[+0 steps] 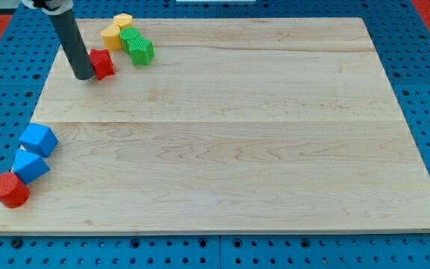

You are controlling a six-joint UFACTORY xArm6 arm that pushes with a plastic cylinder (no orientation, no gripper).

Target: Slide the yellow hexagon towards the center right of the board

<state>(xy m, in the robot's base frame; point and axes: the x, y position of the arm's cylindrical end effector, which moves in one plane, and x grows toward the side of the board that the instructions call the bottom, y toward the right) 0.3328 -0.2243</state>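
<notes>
Two yellow blocks sit at the view's top left: one (122, 21) at the board's top edge, hexagon-like, and another (112, 36) just below and left of it. Two green blocks (131, 37) (141, 51) touch them on the right. A red block (101, 63) lies below the yellow ones. My tip (83, 75) rests on the board against the red block's left side, below and left of the yellow blocks.
At the view's bottom left stand two blue blocks (37, 140) (30, 165) and a red cylinder (9, 189) near the wooden board's (237, 149) edge. A blue perforated table surrounds the board.
</notes>
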